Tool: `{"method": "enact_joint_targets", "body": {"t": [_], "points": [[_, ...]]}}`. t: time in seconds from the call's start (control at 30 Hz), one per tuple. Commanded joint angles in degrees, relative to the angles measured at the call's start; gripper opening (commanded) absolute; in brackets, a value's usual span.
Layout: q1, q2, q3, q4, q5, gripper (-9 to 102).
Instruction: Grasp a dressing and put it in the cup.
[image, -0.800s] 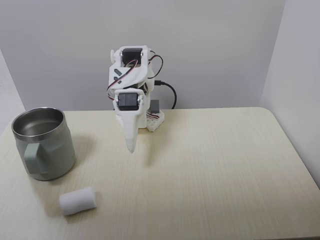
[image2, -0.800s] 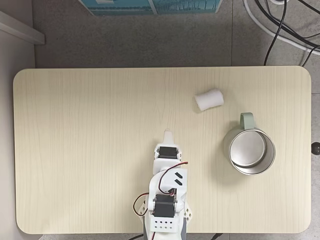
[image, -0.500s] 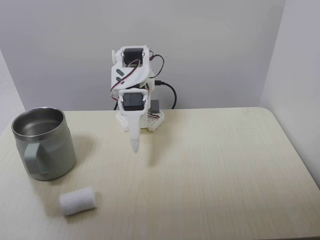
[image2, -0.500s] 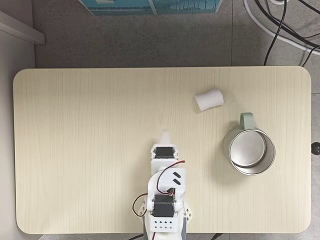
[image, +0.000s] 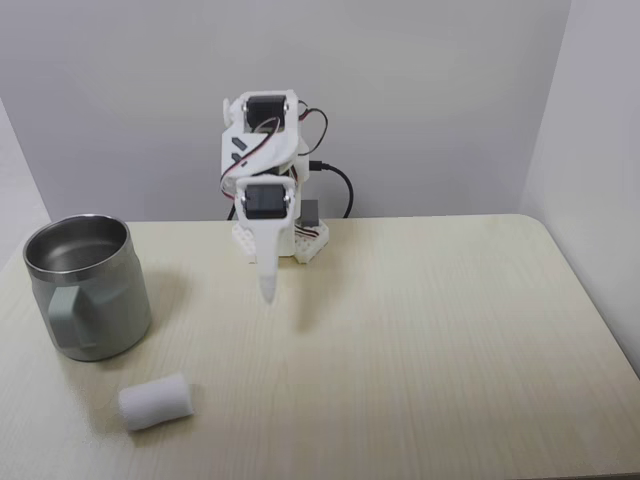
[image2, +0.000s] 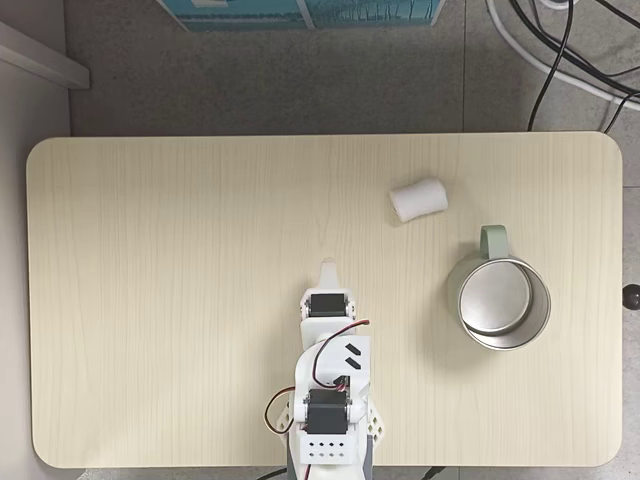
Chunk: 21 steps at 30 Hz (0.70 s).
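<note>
The dressing (image: 155, 401) (image2: 418, 199) is a small white soft roll lying on its side on the table, a short way from the cup's handle. The cup (image: 86, 286) (image2: 497, 301) is a steel mug with a grey-green body, standing upright and empty. My white gripper (image: 267, 291) (image2: 328, 270) hangs point-down above the table just in front of the arm's base. Its fingers are pressed together into one tip and hold nothing. It is well apart from both the dressing and the cup.
The arm's base (image2: 328, 440) sits at the table's edge with cables behind it. Walls close in behind and beside the table (image: 450, 330) in the front fixed view. More cables (image2: 560, 50) lie on the floor beyond the far edge.
The gripper has swung slightly sideways, away from the cup. The dressing and the cup have not moved.
</note>
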Motion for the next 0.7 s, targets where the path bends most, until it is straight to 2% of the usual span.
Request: {"method": "enact_joint_targets", "body": {"t": [0.0, 0.2, 0.33, 0.53, 0.67], "points": [[1.67, 3.08, 11.07, 3.16, -1.67, 1], [8.44, 39.11, 38.85, 9.4, -6.5, 5], [13.71, 61.52, 53.79, 12.92, -13.97, 16], [19.25, 83.32, 64.25, 12.66, -22.68, 25], [20.92, 90.79, 63.37, 7.03, -26.02, 29]]}}
